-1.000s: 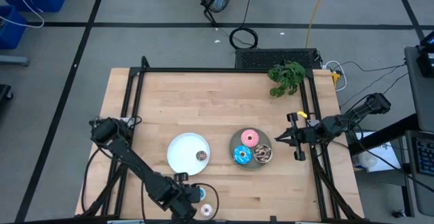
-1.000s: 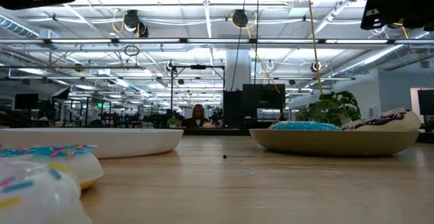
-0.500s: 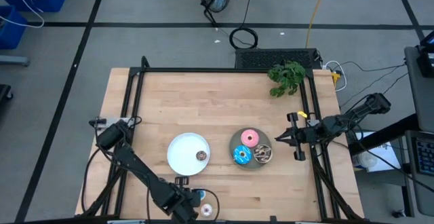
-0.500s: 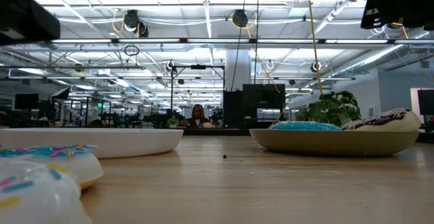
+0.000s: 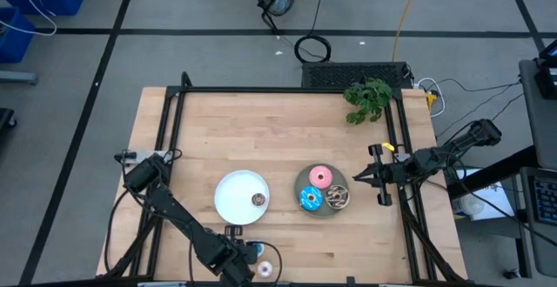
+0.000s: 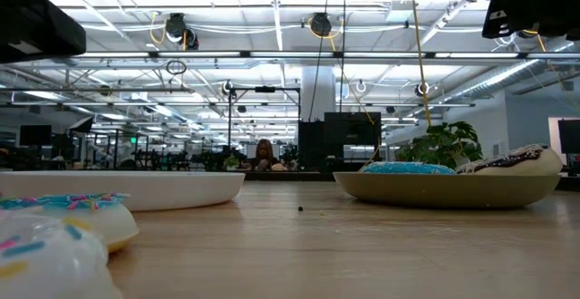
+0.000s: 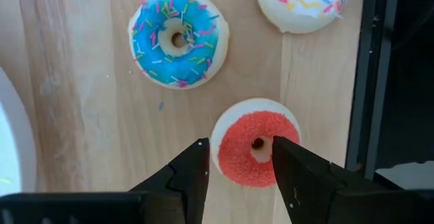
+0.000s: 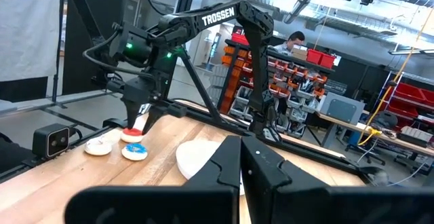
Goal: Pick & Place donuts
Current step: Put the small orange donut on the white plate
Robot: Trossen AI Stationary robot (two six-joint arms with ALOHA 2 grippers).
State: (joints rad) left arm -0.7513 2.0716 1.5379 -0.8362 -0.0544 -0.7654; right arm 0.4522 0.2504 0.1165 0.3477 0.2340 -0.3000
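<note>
Near the table's near edge lie three tiny donuts: red-orange [image 7: 247, 130], blue [image 7: 178, 39] and whitish [image 7: 303, 0]. My left gripper [image 7: 239, 157] points down over the red-orange one, open, one finger at each side of it. It also shows in the high view as the left gripper [image 5: 237, 259] and, far off, in the right wrist view [image 8: 139, 115]. A tiny brown donut [image 5: 258, 199] rests on the white plate [image 5: 233, 202]. Pink [image 5: 320, 177], blue-sprinkled [image 5: 310, 199] and dark brown [image 5: 338, 196] donuts lie on the grey plate [image 5: 302, 181]. My right gripper [image 5: 361, 180] waits shut right of that plate. My left gripper comes at the red-orange donut [image 7: 230, 157] from above, pointing down, with its open fingers [image 7: 196, 166] astride it. The donut lies flat on the table. Whether the fingers touch it I cannot tell.
A black frame rail [image 7: 373, 81] runs close beside the tiny donuts at the table's near edge. A green plant [image 5: 367, 98] stands at the far right corner. Bare wood [image 5: 261, 130] stretches across the far half of the table.
My left arm has moved down toward the tiny donuts at the near edge, then kept still. The donuts and plates have stayed where they were.
</note>
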